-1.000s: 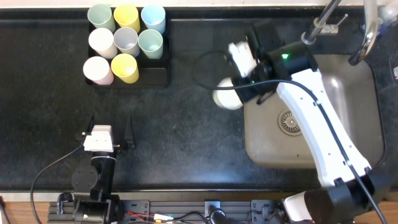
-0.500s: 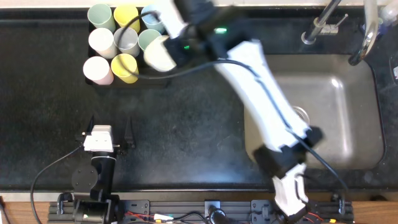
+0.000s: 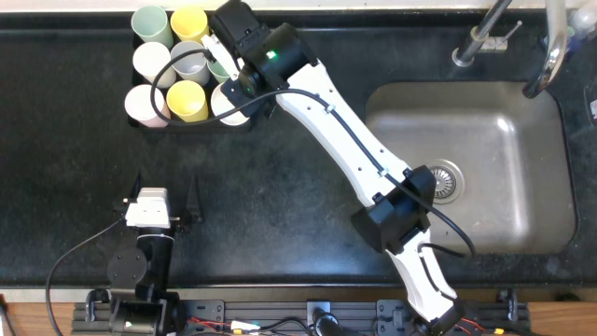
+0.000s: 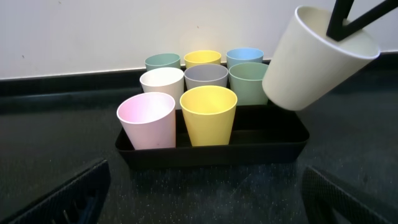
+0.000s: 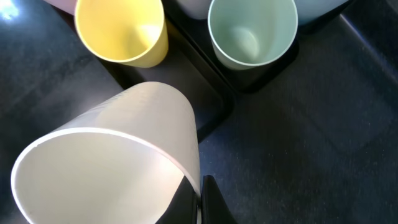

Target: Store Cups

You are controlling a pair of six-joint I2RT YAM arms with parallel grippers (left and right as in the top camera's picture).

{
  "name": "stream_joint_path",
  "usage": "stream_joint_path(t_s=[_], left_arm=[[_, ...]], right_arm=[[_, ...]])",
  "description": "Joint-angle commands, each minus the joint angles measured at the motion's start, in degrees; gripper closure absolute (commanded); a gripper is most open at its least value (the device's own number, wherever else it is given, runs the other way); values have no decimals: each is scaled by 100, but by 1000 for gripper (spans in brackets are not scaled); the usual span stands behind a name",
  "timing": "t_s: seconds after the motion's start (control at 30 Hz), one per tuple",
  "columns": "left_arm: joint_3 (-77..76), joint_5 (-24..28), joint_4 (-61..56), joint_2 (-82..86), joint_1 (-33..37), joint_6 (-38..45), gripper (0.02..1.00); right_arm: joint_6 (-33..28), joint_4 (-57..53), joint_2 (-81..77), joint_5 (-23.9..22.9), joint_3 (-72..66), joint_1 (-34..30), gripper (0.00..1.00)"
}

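nearest, the left gripper (image 3: pixel 168 197) sits with its fingers spread. beyond it the right gripper (image 4: pixel 348 17) pinches the cream cup (image 4: pixel 314 62) by its rim (long axis tilted, mouth up, base slanting toward the tray (image 4: pixel 211 152)) above the tray's vacant corner slot.

Right arm stretches from the bottom right of the top view diagonally to the upper left, with the right gripper (image 3: pixel 231 82) pinching a tilted cream cup (image 3: pixel 233 105) by the rim. Left arm's folded up at lower left, left gripper (image 3: pixel 168 189) spread wide.
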State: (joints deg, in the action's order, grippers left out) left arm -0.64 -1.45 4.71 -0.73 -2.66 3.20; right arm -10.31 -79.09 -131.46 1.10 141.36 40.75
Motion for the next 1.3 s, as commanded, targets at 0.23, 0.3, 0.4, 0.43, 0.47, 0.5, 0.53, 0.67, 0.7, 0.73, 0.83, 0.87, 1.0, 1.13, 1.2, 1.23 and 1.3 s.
stream_joint_path(t_s=[0.23, 0.3, 0.4, 0.43, 0.47, 0.5, 0.53, 0.67, 0.7, 0.73, 0.83, 0.87, 1.0, 1.13, 1.2, 1.23, 1.3], left_arm=[[20, 55, 2, 57, -35, 68, 20], [20, 57, 0, 57, -37, 68, 20], [20, 55, 0, 57, -37, 68, 20], [20, 57, 0, 57, -37, 68, 20], [20, 57, 0, 57, -37, 68, 20], [20, 57, 0, 57, -37, 68, 20], [20, 55, 0, 57, -35, 66, 20], [20, 55, 2, 57, -37, 68, 20], [20, 55, 0, 57, -35, 68, 20], [20, 57, 0, 57, -35, 66, 20], [20, 57, 0, 57, -37, 66, 20], [20, 55, 0, 57, -35, 68, 20], [20, 55, 2, 57, -37, 68, 20], [20, 57, 0, 57, -37, 68, 20], [20, 57, 0, 57, -37, 68, 20], [20, 55, 0, 57, -37, 68, 23], [20, 55, 0, 57, -37, 68, 20]], right_arm=[[42, 240, -374, -72, 195, -15, 956], [42, 289, -428, -72, 195, -28, 958], [39, 321, -535, -72, 197, -42, 958], [39, 326, -579, -72, 197, -39, 958], [39, 326, -610, -72, 197, -39, 956], [31, 330, -645, -72, 197, -42, 956], [-4, 332, -680, -72, 197, -42, 958], [-22, 389, -780, -74, 197, -42, 958], [-22, 396, -793, -74, 195, -42, 956], [-24, 400, -800, -74, 195, -42, 958], [-46, 435, -859, -74, 195, -59, 958], [-52, 435, -881, -79, 195, -61, 956], [-136, 435, -997, -129, 195, -66, 958], [-175, 479, -1097, -313, 195, -66, 956], [-177, 507, -1121, -356, 195, -66, 956], [-177, 518, -1128, -380, 195, -66, 956], [-179, 525, -1137, -393, 195, -66, 958]])
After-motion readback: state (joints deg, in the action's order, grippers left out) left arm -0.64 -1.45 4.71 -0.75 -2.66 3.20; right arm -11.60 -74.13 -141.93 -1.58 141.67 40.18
